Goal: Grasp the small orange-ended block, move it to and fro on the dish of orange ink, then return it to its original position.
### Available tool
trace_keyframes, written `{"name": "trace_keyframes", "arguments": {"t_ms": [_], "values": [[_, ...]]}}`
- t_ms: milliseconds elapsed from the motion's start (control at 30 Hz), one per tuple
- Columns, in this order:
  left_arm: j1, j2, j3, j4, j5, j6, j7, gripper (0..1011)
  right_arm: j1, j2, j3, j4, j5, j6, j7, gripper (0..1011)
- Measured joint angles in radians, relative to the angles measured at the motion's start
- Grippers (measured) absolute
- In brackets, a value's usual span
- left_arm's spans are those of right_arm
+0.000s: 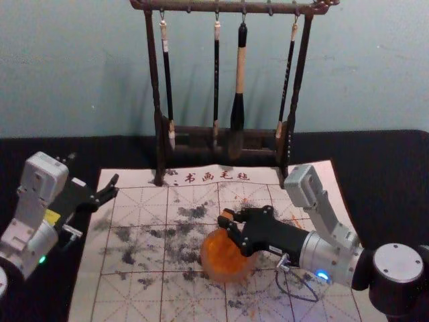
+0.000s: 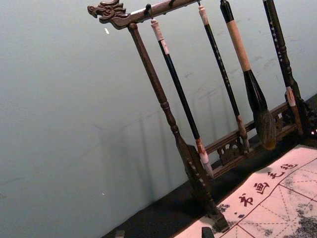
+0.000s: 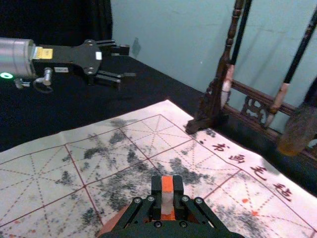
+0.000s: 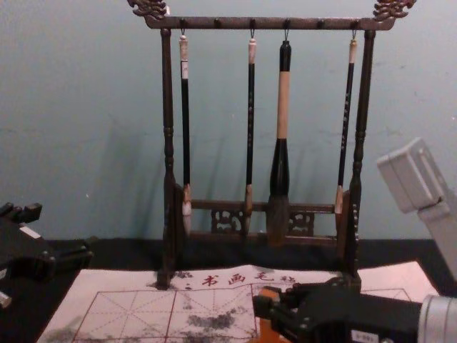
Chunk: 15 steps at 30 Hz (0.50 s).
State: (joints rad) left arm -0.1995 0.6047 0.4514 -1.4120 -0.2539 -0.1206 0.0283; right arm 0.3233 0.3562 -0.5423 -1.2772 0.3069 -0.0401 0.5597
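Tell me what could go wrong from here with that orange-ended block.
The right gripper pinches the block between narrow fingertips, so it might twist or slip once rubbed on the ink.

The dish sits loose-looking on the mat, right by that gripper; a low or hard stroke could shove or tip it.

Ink could drip on the way back; the mat already has orange specks.

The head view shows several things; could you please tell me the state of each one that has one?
Right gripper: shut on the orange-ended block
Left gripper: open, empty
Orange-ended block: gripped, an orange end exposed
Ink dish: uncovered, orange ink inside
Four brushes: hanging
Brush rack: standing upright
Calligraphy mat: spread out, stained
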Motion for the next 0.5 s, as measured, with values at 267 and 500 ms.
{"name": "trace_keyframes", "arguments": {"t_ms": [267,500], "values": [[0.000,0.000,0.000,0.000,0.000,0.000,0.000,1001,-0.010,0.011,0.020,-0.005,0.006,0.006,-0.008,80],[0.000,0.000,0.000,0.000,0.000,0.000,0.000,1001,-0.034,0.030,0.032,-0.031,0.014,0.013,-0.008,80]]}}
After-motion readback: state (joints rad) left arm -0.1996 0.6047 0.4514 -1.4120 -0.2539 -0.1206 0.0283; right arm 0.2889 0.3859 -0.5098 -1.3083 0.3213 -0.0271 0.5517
